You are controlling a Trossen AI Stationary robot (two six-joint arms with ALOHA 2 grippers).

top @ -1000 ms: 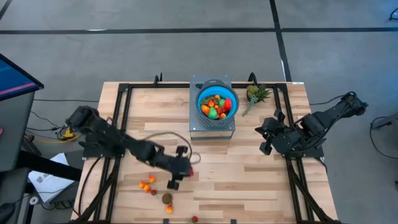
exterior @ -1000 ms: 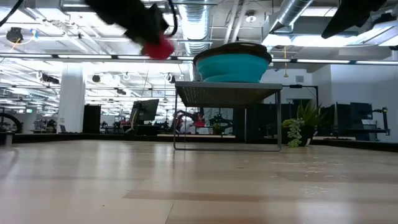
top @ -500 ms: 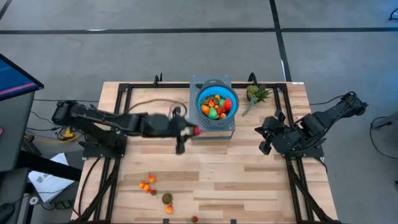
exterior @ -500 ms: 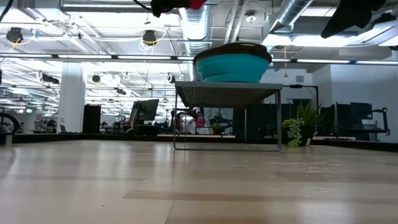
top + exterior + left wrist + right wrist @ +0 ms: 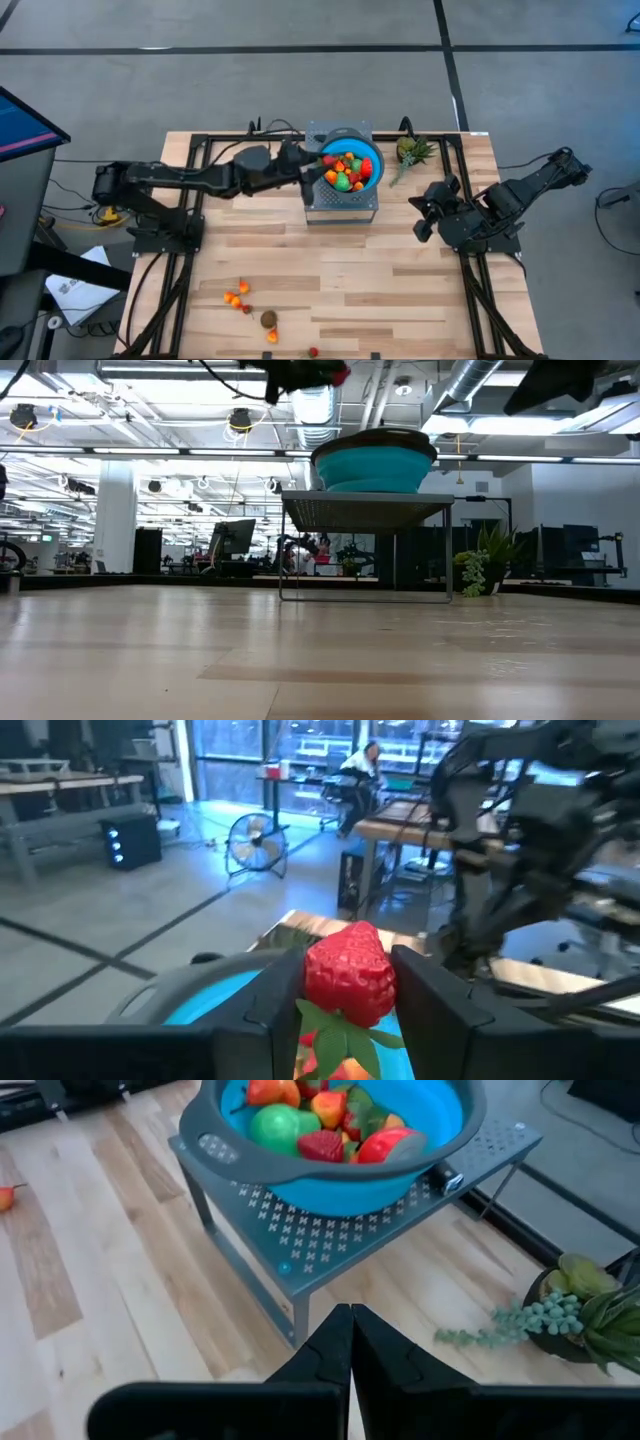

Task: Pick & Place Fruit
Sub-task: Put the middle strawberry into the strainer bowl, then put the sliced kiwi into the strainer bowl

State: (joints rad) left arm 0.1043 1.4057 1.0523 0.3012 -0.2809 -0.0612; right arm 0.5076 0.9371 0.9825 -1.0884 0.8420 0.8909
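A blue bowl [image 5: 372, 152] with several fruits in it stands on a grey metal stand [image 5: 342, 208] at the table's far middle. My left gripper [image 5: 320, 166] reaches level from the left, over the bowl's left rim, shut on a red strawberry [image 5: 348, 970] that shows high above the bowl in the low view [image 5: 338, 374]. Several small fruits lie on the table near its front left: orange ones [image 5: 235, 297], a brown one [image 5: 268, 319], a red one [image 5: 313, 351]. My right gripper [image 5: 424, 218] hangs shut and empty, right of the stand. My left gripper pinches the strawberry's red body [image 5: 322, 982] between its two fingers, one on each side. The fingers lie level and come from the table's left. The strawberry is lifted clear, over the bowl's left rim, with its green leaf end [image 5: 335, 1035] free of the fingers.
A spiky green plant piece [image 5: 410, 152] stands at the far right of the stand. Black rails [image 5: 190, 200] run along the table's left and right sides. Bare wood lies between the stand and the near edge.
My left gripper has swung with the strawberry from above the table's front left up and toward the far edge and the right, to the bowl's left rim. It has tipped up to level. The strawberry stays between the fingers.
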